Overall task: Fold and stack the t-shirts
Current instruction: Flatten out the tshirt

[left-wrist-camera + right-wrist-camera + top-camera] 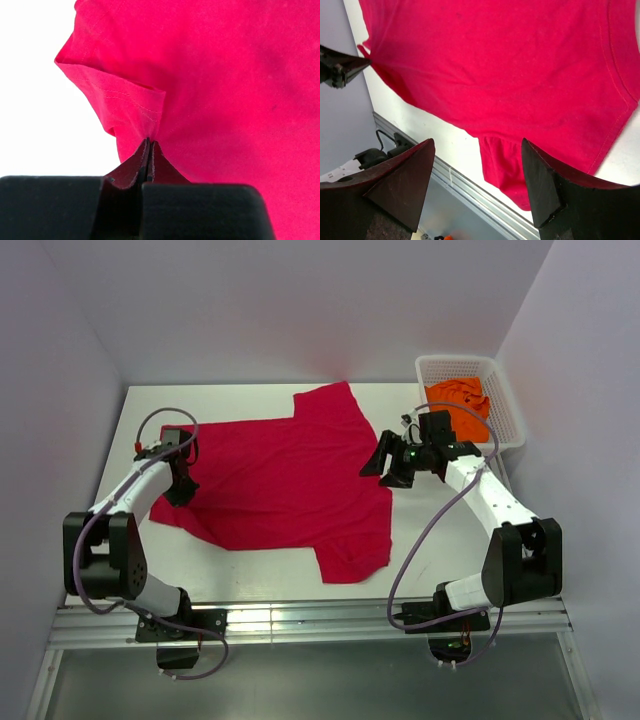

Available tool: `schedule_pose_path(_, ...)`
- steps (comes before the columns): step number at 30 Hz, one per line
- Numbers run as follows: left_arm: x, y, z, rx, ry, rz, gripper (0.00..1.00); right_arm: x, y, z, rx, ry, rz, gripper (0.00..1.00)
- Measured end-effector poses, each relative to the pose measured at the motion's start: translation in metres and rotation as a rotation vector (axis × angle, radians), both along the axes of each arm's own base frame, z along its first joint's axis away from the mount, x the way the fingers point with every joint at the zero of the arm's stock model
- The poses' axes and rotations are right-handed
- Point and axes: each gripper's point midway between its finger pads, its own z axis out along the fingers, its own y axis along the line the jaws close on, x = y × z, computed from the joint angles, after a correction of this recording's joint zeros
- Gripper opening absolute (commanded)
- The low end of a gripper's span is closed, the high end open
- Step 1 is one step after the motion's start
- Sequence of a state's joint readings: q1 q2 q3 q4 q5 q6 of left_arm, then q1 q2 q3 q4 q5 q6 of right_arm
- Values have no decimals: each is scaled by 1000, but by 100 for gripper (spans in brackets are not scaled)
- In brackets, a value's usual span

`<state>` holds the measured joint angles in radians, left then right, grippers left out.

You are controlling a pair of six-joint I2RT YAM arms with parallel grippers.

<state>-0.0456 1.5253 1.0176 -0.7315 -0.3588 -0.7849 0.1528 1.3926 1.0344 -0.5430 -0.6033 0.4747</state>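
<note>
White table (pixel 250 575) between pale walls (pixel 300 300); crimson t-shirt (pixel 290 470) spread upon it.

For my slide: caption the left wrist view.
Left gripper shut on an edge of the red shirt, on the white table.

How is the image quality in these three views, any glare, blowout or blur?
Top external: even light, glare strip on the metal rail. Left wrist: table blown out white; left gripper a dark mass, red t-shirt sharp. Right wrist: right gripper dark, shadowed; shirt crisp.
</note>
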Motion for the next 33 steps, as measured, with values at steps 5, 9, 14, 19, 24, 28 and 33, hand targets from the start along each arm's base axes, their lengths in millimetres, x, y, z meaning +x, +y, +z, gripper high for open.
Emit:
schedule_pose_path(5, -36, 3, -4, 3, 34, 25, 2, -6, 2, -6, 14, 20, 6, 77)
schedule_pose_path(9, -50, 2, -1, -2, 44, 43, 10, -7, 5, -5, 24, 20, 13, 77)
schedule_pose_path(14, -52, 0, 9, -14, 7, 65, 13, -8, 10, -2, 36, 16, 28, 77)
schedule_pose_path(19, -55, -1, 16, -22, -17, 85, 21, -9, 11, -2, 40, 19, 27, 77)
schedule_pose_path(24, -57, -1, 16, -26, -13, 96, 18, -9, 11, 0, 41, 13, 27, 77)
schedule_pose_path(28, -57, -2, 14, -32, -11, 92, 16, -9, 11, 1, 42, 8, 28, 77)
schedule_pose_path(33, -54, -15, -3, -79, 25, 31, 19, -9, 11, 1, 42, 8, 28, 77)
